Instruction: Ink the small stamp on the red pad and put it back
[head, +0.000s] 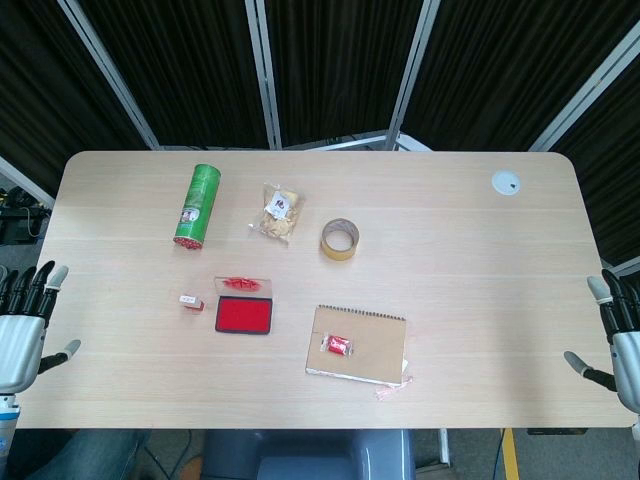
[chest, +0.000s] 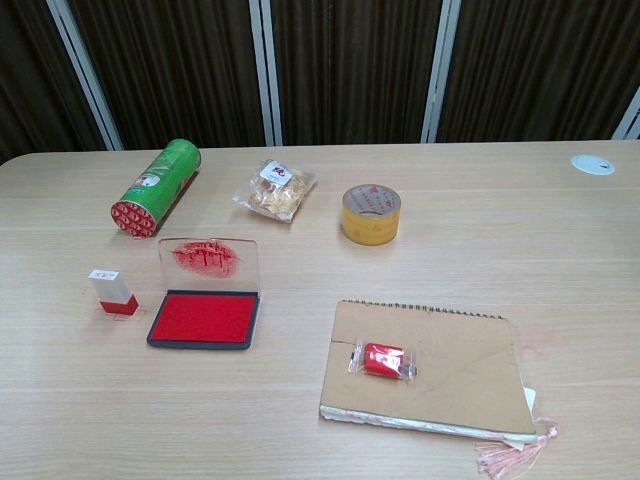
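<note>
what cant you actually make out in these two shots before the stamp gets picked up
- Small stamp: its label print is too small to read in either view.
- Left hand and right hand: head view cuts them at the frame edges; chest view misses both.
- Snack bag: contents unclear through the wrapper.
- Notebook: cover hides its pages.

I see the small stamp (chest: 112, 291) just left of the open pad (chest: 204, 317); canister (chest: 156, 187), snack bag (chest: 275, 190), tape roll (chest: 371, 213) behind; notebook (chest: 440, 375) right, candy (chest: 383, 360) on it.
</note>
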